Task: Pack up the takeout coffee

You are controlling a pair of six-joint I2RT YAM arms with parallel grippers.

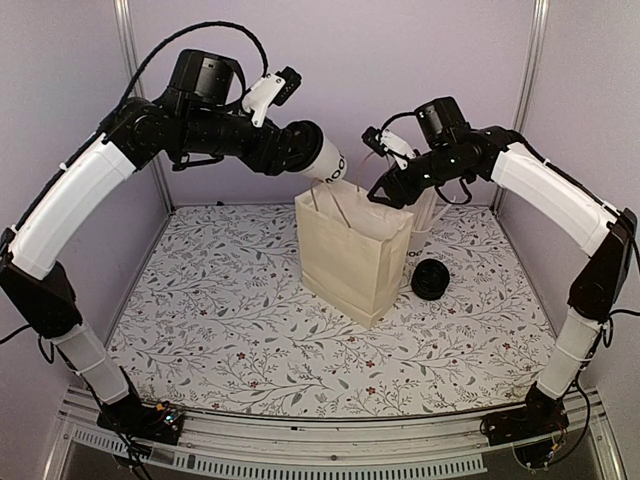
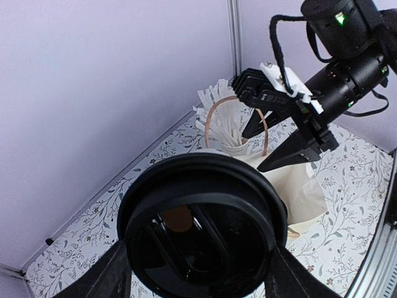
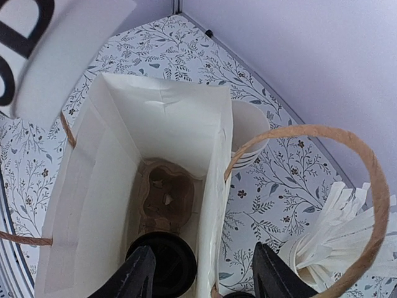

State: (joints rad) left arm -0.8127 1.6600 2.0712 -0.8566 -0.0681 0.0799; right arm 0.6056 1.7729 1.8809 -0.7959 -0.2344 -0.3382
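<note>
Left pincer [image 2: 198,251] clamps a tilted black-lidded white paper cup [image 1: 328,160] — it may catch the rim of the cream paper bag [image 1: 350,255] below, which the open right pincer [image 3: 203,251] merely straddles.

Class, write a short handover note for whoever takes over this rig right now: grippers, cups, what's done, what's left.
Left gripper: shut on a lidded MOO cup, tilted above the paper bag.
Right gripper: open, fingers either side of the bag's wall.
Done: one packed cup stands in the bag, black lid up.
Left: lower the held cup in; the black item on the table beside the bag is just loose lids, not another cup.
</note>
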